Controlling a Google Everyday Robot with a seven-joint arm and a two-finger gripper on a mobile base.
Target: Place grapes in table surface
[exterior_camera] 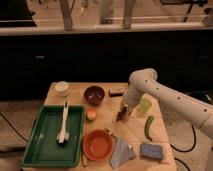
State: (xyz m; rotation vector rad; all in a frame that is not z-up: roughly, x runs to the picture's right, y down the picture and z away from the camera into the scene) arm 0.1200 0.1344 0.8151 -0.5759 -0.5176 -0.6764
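Observation:
My gripper (123, 111) hangs at the end of the white arm, pointing down over the middle of the table surface (134, 136). It is shut on the grapes (121, 116), a small dark reddish bunch dangling just below the fingers. The bunch is close to the light wooden top, right of the orange fruit; whether it touches the wood I cannot tell.
A maroon bowl (94, 94) and a small dark object (117, 91) lie behind the gripper. A pale green item (144, 105) and a long green vegetable (148, 127) lie to its right. In front sit an orange bowl (98, 144), grey cloth (121, 151) and blue sponge (151, 151). A green tray (37, 145) holds a white brush at left.

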